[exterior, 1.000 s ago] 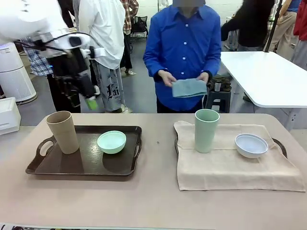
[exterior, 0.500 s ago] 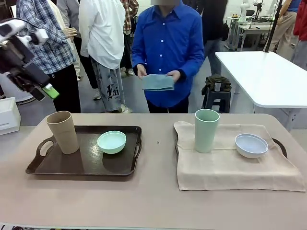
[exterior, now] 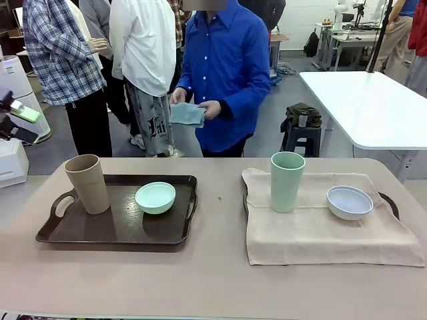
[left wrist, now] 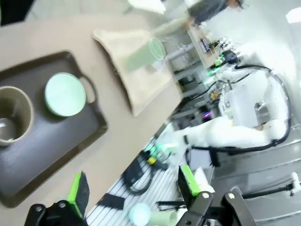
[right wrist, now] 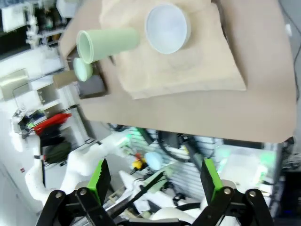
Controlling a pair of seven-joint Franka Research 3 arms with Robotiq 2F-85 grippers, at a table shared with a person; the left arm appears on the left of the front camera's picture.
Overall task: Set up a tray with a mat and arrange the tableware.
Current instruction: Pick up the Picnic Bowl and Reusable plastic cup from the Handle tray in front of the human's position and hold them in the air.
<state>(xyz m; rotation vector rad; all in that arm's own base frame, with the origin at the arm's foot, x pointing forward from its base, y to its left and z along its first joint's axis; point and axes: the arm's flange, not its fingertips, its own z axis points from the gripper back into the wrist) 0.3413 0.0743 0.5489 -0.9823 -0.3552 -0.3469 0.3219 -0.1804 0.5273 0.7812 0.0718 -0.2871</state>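
The tan cup (exterior: 87,183) and the mint-green bowl (exterior: 155,197) stand on a bare dark tray (exterior: 113,230) at the left. On the right, a beige mat (exterior: 313,233) covers a second tray, and on it stand the pale green cup (exterior: 287,181) and the white bowl (exterior: 349,202). My left gripper (exterior: 23,123) hangs at the picture's far left edge, high and well away from the table. It stands open and empty in its wrist view (left wrist: 133,188), looking down on the tan cup (left wrist: 14,115) and mint-green bowl (left wrist: 65,94). My right gripper (right wrist: 155,181) is open and empty, high off the table's near edge, facing the white bowl (right wrist: 168,28) and pale green cup (right wrist: 106,44).
A person in a blue shirt stands behind the table, left of centre, holding a folded blue-grey cloth (exterior: 187,115) in both hands. A handle (exterior: 390,203) of the covered tray pokes out beside the mat. Other people stand behind; a white table (exterior: 367,107) is at the back right.
My left arm has swung away leftward from above the dark tray to the picture's edge. The person with the cloth has stepped to the left.
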